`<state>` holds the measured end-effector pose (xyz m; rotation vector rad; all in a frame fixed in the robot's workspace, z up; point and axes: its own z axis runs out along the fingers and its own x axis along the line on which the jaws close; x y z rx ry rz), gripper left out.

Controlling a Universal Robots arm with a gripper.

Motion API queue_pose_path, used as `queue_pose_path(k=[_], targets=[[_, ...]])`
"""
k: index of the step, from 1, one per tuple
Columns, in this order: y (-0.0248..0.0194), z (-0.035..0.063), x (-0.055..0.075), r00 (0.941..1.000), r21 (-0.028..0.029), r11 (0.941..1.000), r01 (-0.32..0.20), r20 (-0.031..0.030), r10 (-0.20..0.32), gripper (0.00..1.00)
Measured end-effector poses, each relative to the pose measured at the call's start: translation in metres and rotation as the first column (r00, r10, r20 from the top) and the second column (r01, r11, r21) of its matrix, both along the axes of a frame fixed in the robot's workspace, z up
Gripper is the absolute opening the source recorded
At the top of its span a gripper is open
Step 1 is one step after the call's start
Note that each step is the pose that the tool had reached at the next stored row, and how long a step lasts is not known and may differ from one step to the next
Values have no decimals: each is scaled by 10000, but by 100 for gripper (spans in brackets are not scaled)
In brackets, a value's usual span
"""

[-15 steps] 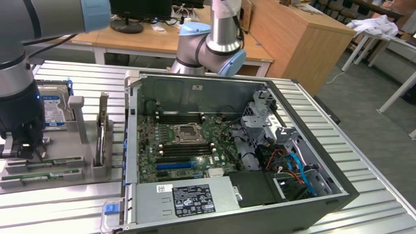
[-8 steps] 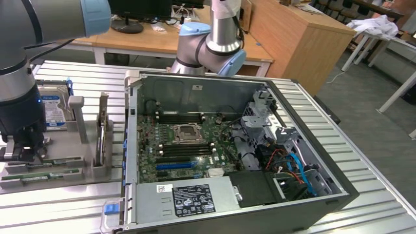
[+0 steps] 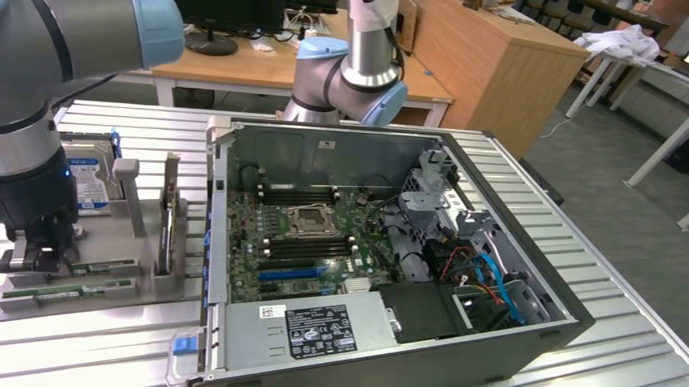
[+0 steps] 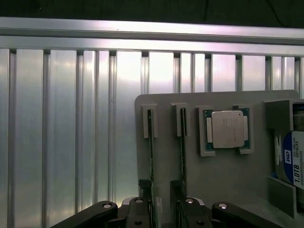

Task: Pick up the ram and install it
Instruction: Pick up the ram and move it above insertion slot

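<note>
Two thin green sticks stand on edge in slots of the grey tray (image 4: 223, 180). The ram (image 4: 151, 152) is the one running down between my fingers; the matching stick (image 4: 183, 152) passes just outside one finger (image 4: 176, 190). My gripper (image 4: 158, 197) is open, its fingers standing either side of the ram's end with a clear gap only to the right finger. In the exterior view the gripper (image 3: 38, 256) hangs low over the tray's end at the view's left, above the green sticks (image 3: 102, 267); which of them it straddles I cannot tell there.
A square silver processor (image 4: 227, 129) and a hard drive (image 4: 290, 159) sit in the same tray. An open computer case (image 3: 560, 322) with its motherboard (image 3: 306, 242) and black memory slots (image 3: 299, 195) lies on the ribbed metal table (image 3: 129, 121). Desks stand behind.
</note>
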<state>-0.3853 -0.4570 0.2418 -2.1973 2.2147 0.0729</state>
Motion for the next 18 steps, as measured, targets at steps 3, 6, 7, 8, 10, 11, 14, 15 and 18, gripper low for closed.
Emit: queue_pose_path(k=[3,6,7,8,10,11,14,15,18], targets=[[-1,-52,0,10000,0,10000,0,-1,0,30],[-2,-83,0,10000,0,10000,0,0,0,30],[-2,-86,0,10000,-1,10000,0,-1,0,30],[-2,-85,0,10000,-1,10000,0,-2,0,30],[-2,-86,0,10000,-1,10000,0,-2,0,30],[-4,-86,0,10000,0,10000,1,-1,-1,30],[-19,-87,0,10000,0,10000,-1,-1,1,30],[-19,-87,0,10000,0,10000,0,0,0,30],[-20,-96,0,10000,1,10000,0,0,0,30]])
